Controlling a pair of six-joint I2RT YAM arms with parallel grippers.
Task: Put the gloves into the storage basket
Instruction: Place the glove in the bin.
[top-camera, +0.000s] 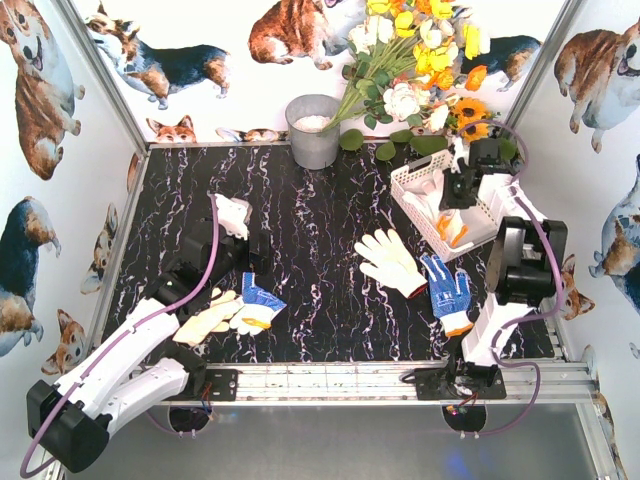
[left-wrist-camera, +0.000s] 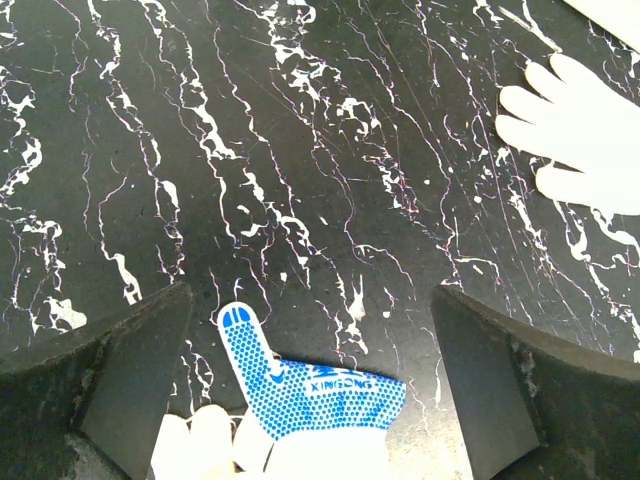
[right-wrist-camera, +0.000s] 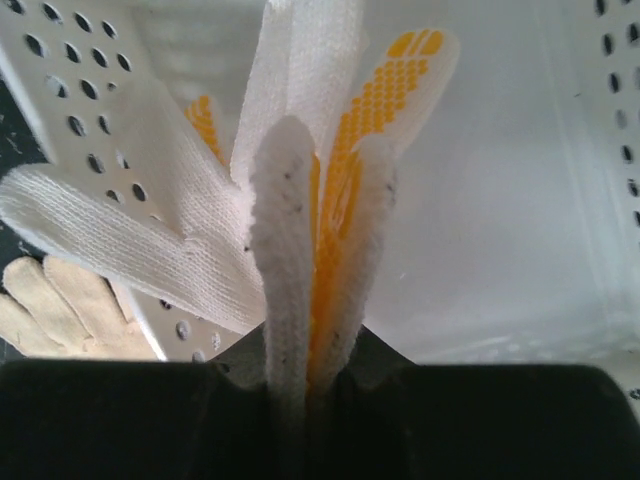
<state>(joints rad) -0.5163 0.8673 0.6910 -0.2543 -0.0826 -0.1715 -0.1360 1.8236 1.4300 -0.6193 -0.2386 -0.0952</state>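
Gloves are our concern, and the right gripper (right-wrist-camera: 312, 350) has one: its jaws are pinched nearly closed on the yellow-and-white glove (right-wrist-camera: 345, 170). The glove is squeezed into two white knit ridges with yellow dots between them. It rises from the jaws through the middle of the right wrist view, inside the storage basket (right-wrist-camera: 90, 60), whose perforated walls and pale floor fill most of that frame. Touching the held glove's left side we see spread knit fingers (right-wrist-camera: 100, 230); we cannot tell whether they belong to the same glove. A cream glove (right-wrist-camera: 50, 300) shows at the lower left edge of that view, and we cannot tell whether it lies in the basket.

The left gripper (left-wrist-camera: 312, 292) is spread fully wide and holds nothing. In the left wrist view its two dark fingers frame the bottom corners, and the blue dotted glove (left-wrist-camera: 300, 395) lies between them at the bottom edge.

In the top view, that glove rests at the lower left of the black marbled table (top-camera: 320, 190), touching a pale yellow glove (top-camera: 205, 318). Right of centre, a white knit glove (top-camera: 388, 260) lies just beside a second blue dotted glove (top-camera: 447, 290) with an orange cuff. The basket stands at the upper right. A grey bucket (top-camera: 314, 135) and flowers (top-camera: 420, 50) stand along the top edge.
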